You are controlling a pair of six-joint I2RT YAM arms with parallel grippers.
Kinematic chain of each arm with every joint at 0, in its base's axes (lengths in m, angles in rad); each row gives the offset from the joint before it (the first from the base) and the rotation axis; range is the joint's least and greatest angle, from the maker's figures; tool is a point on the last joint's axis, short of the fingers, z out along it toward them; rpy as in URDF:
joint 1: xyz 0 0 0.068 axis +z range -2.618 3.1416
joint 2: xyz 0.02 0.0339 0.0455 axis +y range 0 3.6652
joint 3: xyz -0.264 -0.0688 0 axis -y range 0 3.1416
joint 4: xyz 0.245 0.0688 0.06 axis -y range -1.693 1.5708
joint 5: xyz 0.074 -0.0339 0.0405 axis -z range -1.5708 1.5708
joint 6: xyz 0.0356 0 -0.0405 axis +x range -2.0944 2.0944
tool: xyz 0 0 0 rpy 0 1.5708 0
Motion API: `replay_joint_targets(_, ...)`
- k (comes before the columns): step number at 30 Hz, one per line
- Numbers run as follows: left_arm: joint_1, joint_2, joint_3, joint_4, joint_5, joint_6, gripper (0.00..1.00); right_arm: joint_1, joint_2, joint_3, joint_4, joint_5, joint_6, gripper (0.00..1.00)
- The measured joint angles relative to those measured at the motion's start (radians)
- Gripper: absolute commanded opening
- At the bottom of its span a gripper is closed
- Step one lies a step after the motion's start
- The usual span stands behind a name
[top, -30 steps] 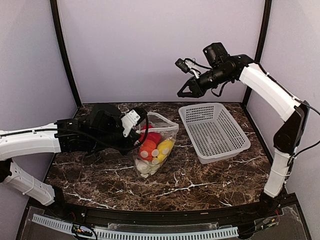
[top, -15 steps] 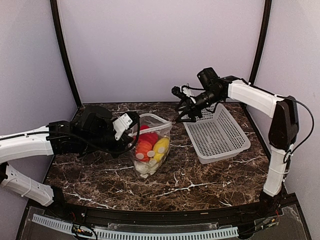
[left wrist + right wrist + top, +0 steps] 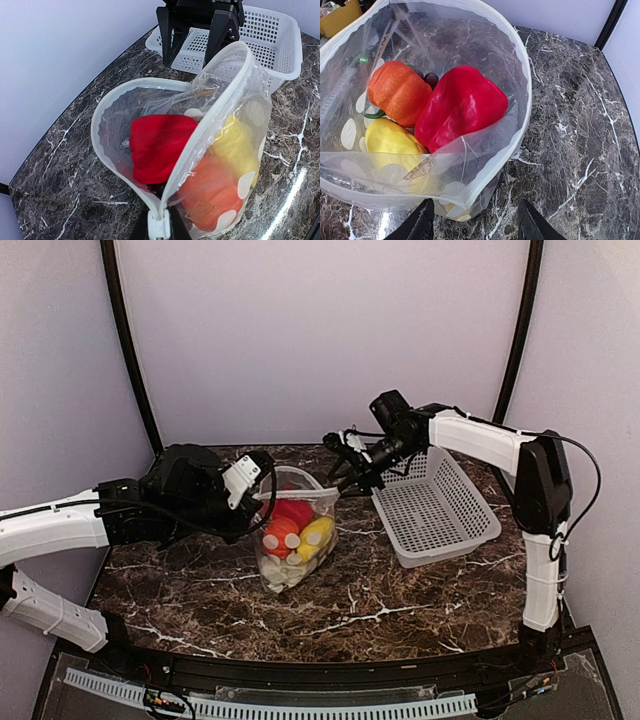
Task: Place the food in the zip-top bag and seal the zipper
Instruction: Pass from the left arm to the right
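Observation:
The clear zip-top bag [image 3: 296, 540] with white dots stands open on the marble table. It holds a red pepper [image 3: 462, 107], an orange-red round food [image 3: 397, 97], a yellow oblong [image 3: 390, 142] and dark grapes [image 3: 427, 78]. My left gripper [image 3: 159, 229] is shut on the near end of the zipper [image 3: 220, 100], at its white slider. My right gripper [image 3: 476, 227] is open, and the bag's far corner lies just ahead, between its fingers [image 3: 420, 225]. It also shows in the left wrist view [image 3: 187, 57].
An empty white mesh basket [image 3: 436, 502] stands to the right of the bag, close behind my right gripper. Dark frame posts [image 3: 128, 350] rise at the back corners of the table.
My right arm has come down and to the left, from high above the basket to the bag's far corner. The bag and my left gripper have shifted slightly left.

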State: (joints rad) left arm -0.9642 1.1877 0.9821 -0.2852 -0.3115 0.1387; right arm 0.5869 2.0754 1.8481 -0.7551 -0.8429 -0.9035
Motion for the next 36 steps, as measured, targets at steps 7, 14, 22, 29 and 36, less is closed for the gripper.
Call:
replay_joint_targets(7, 0.012, 0.000, -0.009, 0.015, -0.013, 0.010, 0.01, 0.019, -0.076, -0.054, -0.005, -0.002, -0.047, 0.60)
replay_joint_targets(14, 0.014, 0.000, -0.012, 0.027, -0.011, 0.020, 0.01, 0.063, -0.239, -0.157, -0.045, 0.064, -0.156, 0.62)
replay_joint_targets(22, 0.018, -0.001, -0.018, 0.045, -0.007, 0.034, 0.01, 0.123, -0.206, -0.159, -0.032, 0.156, -0.168, 0.41)
replay_joint_targets(29, 0.018, -0.005, -0.024, 0.047, -0.010, 0.050, 0.01, 0.127, -0.177, -0.154, -0.029, 0.290, -0.190, 0.00)
replay_joint_targets(36, 0.019, -0.003, -0.029, 0.069, 0.012, 0.081, 0.01, 0.134, -0.238, -0.116, -0.057, 0.402, -0.222, 0.00)
